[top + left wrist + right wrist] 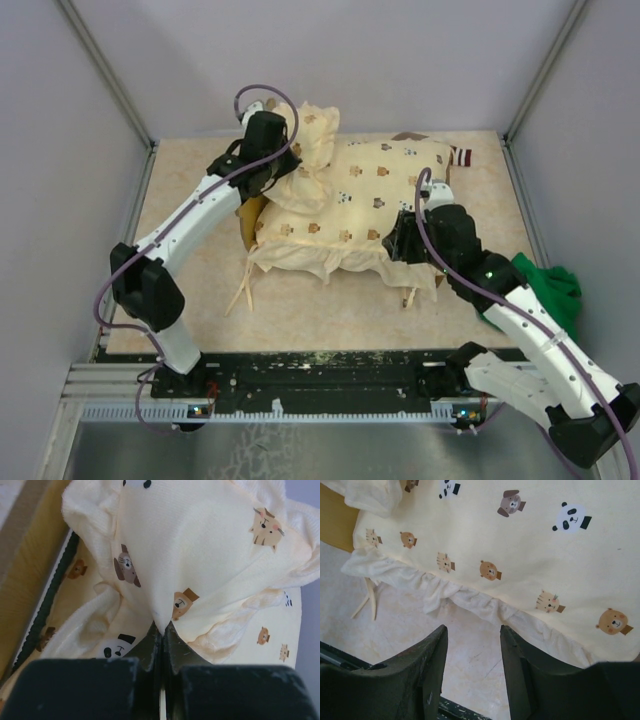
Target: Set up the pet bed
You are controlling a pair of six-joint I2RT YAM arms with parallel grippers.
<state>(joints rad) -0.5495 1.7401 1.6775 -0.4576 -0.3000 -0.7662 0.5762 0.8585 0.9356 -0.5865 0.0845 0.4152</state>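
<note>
At the centre of the beige surface (340,310), the small light-wood pet bed (250,215) sits under a cream animal-print quilt (520,545), the left end effector (161,629) at 10 o'clock pinching an edge of the matching cream pillow (200,545), the right end effector (472,645) at 4 o'clock gaping over bare surface beside the quilt's ruffled hem.

You're looking at a beige marbled desk (330,310), boxed in by plain pale grey-lilac walls (400,60) far, left and right. Metal posts (108,75) run up the far corners. Slotted aluminium rail (100,385) along the near edge. Light soft, even.
</note>
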